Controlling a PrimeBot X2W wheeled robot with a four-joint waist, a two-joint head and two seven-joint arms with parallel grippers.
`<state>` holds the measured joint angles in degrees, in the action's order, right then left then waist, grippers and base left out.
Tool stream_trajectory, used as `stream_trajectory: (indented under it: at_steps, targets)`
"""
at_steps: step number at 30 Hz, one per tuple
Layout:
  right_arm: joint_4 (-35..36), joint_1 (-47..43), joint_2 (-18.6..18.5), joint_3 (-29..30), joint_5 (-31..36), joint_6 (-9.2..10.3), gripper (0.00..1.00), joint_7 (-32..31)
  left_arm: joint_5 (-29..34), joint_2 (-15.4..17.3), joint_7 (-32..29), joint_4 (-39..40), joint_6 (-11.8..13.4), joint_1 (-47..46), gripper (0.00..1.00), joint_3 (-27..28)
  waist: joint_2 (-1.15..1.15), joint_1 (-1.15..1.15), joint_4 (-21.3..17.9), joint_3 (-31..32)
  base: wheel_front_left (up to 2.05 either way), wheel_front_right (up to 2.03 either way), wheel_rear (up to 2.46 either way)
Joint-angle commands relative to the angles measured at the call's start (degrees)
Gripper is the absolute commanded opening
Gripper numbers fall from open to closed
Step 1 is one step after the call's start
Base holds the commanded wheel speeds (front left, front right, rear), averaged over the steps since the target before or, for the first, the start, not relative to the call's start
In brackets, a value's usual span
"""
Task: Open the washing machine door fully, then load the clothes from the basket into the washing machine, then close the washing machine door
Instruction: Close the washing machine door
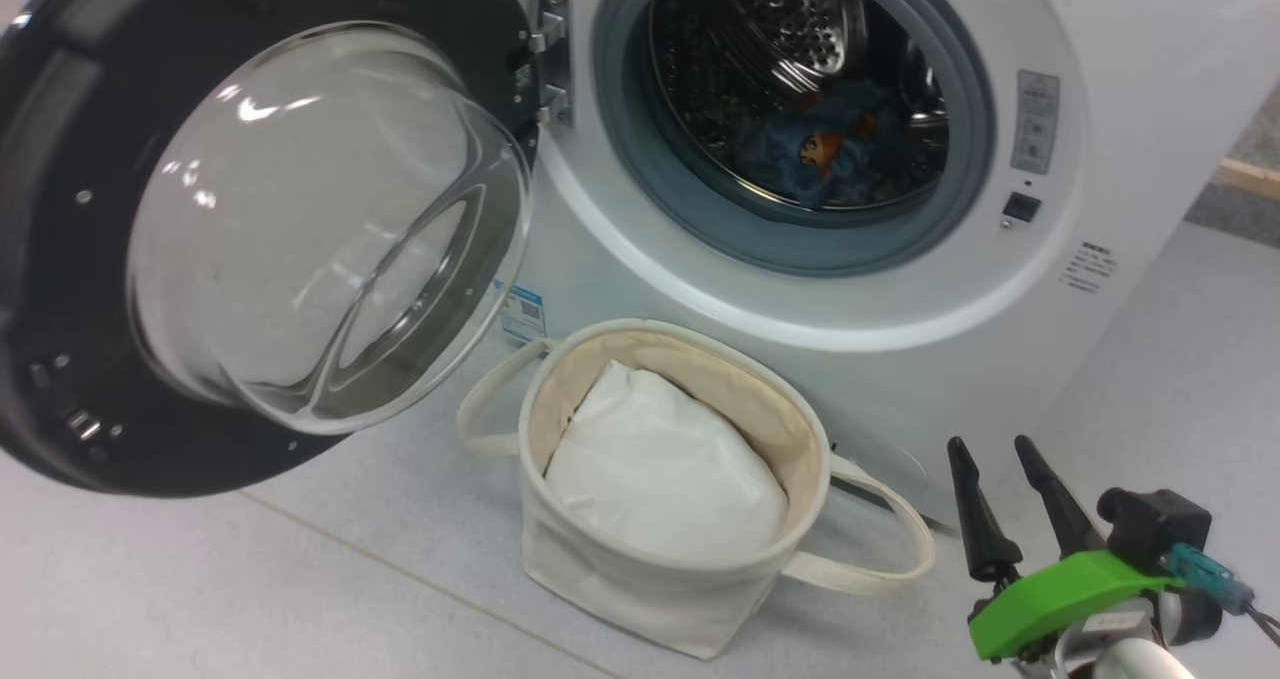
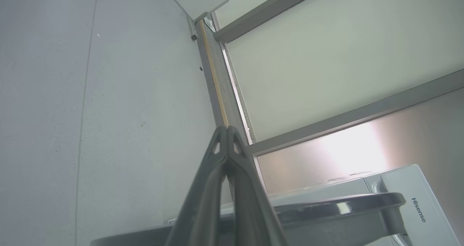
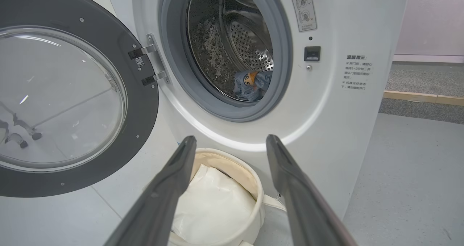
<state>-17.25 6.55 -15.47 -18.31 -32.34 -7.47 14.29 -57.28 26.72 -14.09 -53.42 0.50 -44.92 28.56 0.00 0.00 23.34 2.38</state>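
"Hisense" on the washing machine [image 2: 433, 217]

The washing machine door [image 1: 60, 379] is cut off at left; the sticker [image 1: 1037, 121] is illegible.

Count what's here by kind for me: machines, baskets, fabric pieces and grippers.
Washing machine: 1
Basket: 1
Fabric pieces: 2 (clothes, white cloth pad)
Grippers: 2 (left gripper, right gripper)
Total: 6

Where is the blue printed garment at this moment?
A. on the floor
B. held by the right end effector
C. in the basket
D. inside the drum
D: the clothes lie low in the drum, while the basket holds a white pad.
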Motion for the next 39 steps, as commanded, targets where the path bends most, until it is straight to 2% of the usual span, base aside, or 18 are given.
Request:
stream_trajectory:
  at_steps: [1,13,22,31,39]
  targets:
    - [2.0,1.3,-2.1,-1.2,0.3,-0.02,1.00,0.7,-0.2,4.3,-0.8,-0.3,-0.5,-2.9,0.00,0.9,0.00,0.00,-1.3,-0.7,0.00,0.00,0.00]
    - [1.9,2.7,-3.9,-1.8,0.1,-0.02,1.00,0.7,-4.0,5.6,-7.2,-7.6,-4.7,-6.5,0.00,1.7,0.00,0.00,-3.6,-2.7,0.00,0.00,0.00]
    - [1.6,3.3,-3.6,-1.8,-0.2,-0.02,1.00,0.7,-5.2,4.2,-20.7,-10.4,-6.6,-7.6,0.00,-1.5,0.00,0.00,-2.6,-3.1,0.00,0.00,0.00]
    - [1.9,2.7,-2.4,-1.1,0.0,-0.02,1.00,0.7,-6.6,0.8,-32.2,-7.4,-7.7,-5.1,0.00,-4.6,0.00,0.00,-0.3,-2.8,0.00,0.00,0.00]
    - [2.0,1.2,-0.4,-0.4,0.0,-0.02,1.00,0.7,-8.6,-2.4,-42.0,0.2,-7.3,-0.8,0.00,-6.2,0.00,0.00,1.2,-0.4,0.00,0.00,0.00]
